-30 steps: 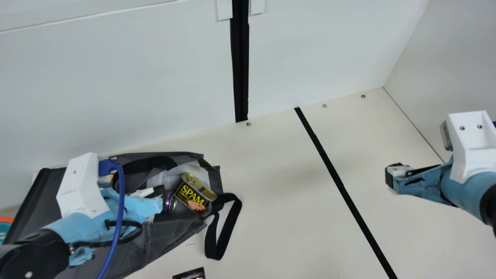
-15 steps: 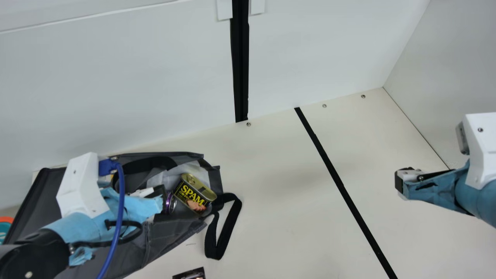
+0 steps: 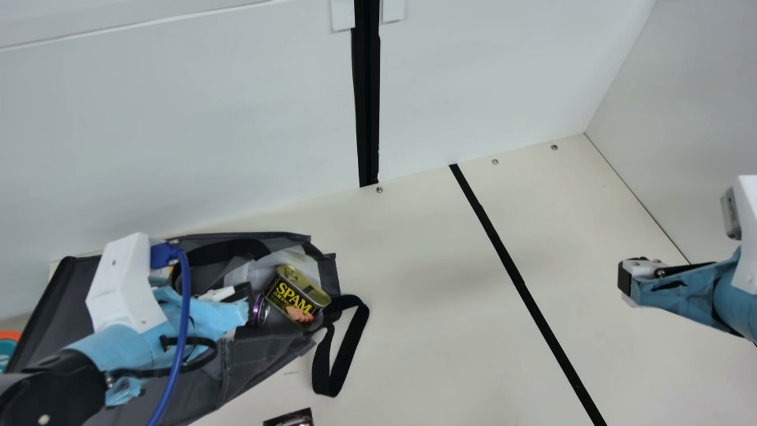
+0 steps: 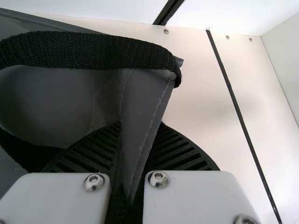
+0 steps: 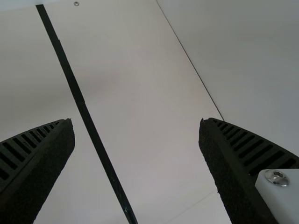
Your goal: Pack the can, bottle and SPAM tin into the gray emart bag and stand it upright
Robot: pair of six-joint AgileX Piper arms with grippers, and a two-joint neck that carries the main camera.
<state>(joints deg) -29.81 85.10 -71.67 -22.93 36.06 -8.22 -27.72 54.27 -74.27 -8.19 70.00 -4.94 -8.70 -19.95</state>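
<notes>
Right pincer (image 3: 624, 283) moved rightward — spread wide, left pincer (image 3: 243, 294) pinching gray bag (image 3: 254, 358)

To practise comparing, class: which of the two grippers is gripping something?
The left gripper, shut on a fold of the gray bag. The right gripper differs: it is wide open and holds nothing.

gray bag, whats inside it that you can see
The SPAM tin and part of a purple-rimmed can at its mouth. The bag and left arm cover what's deeper, so I can't tell if the bottle is inside.
</notes>
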